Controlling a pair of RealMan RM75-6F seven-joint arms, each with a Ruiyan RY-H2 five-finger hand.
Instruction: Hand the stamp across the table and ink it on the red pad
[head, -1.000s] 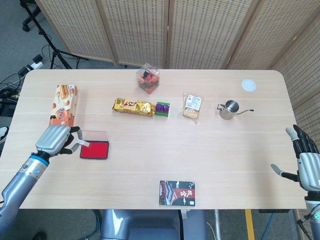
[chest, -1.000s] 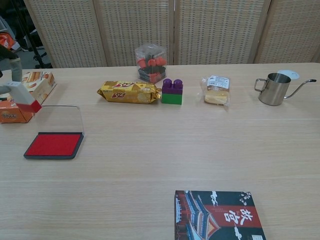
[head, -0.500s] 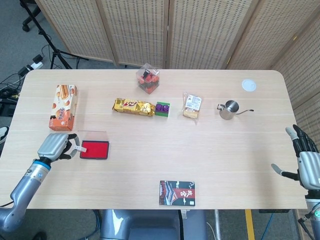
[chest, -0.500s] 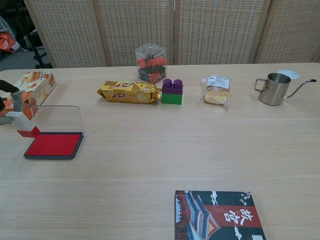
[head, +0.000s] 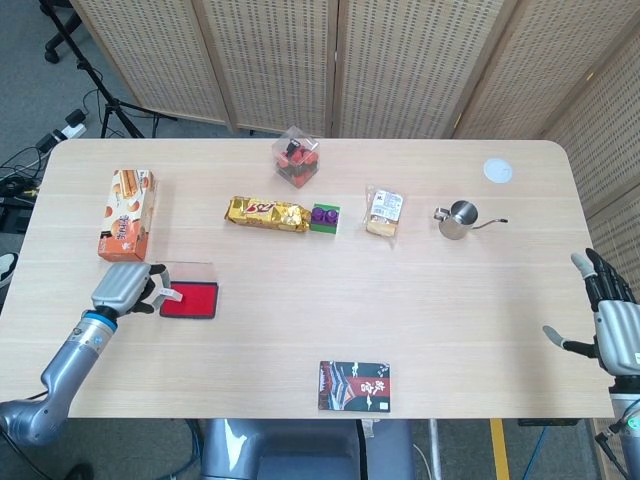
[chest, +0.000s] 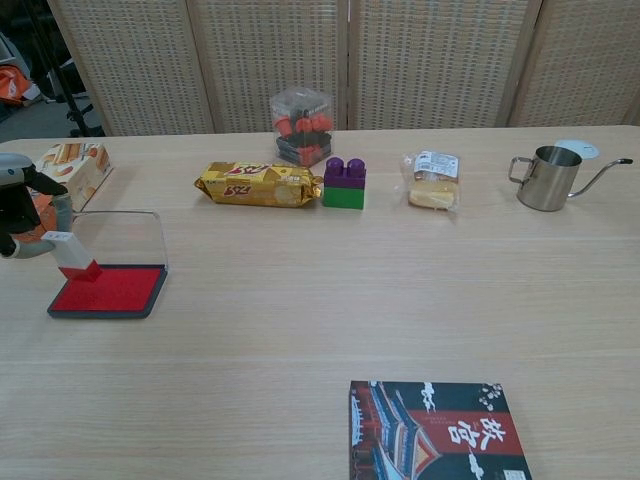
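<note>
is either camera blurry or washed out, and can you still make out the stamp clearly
Head view: sharp, evenly lit, soft shadows; the stamp is tiny in the left hand. Chest view: sharp, stamp clear over the red pad, mild glare on the pad's clear lid.

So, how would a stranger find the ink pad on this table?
Look at the table's left end, just near of the orange snack box. The ink pad lies flat there, a dark tray filled bright red, its clear lid open behind it.
</note>
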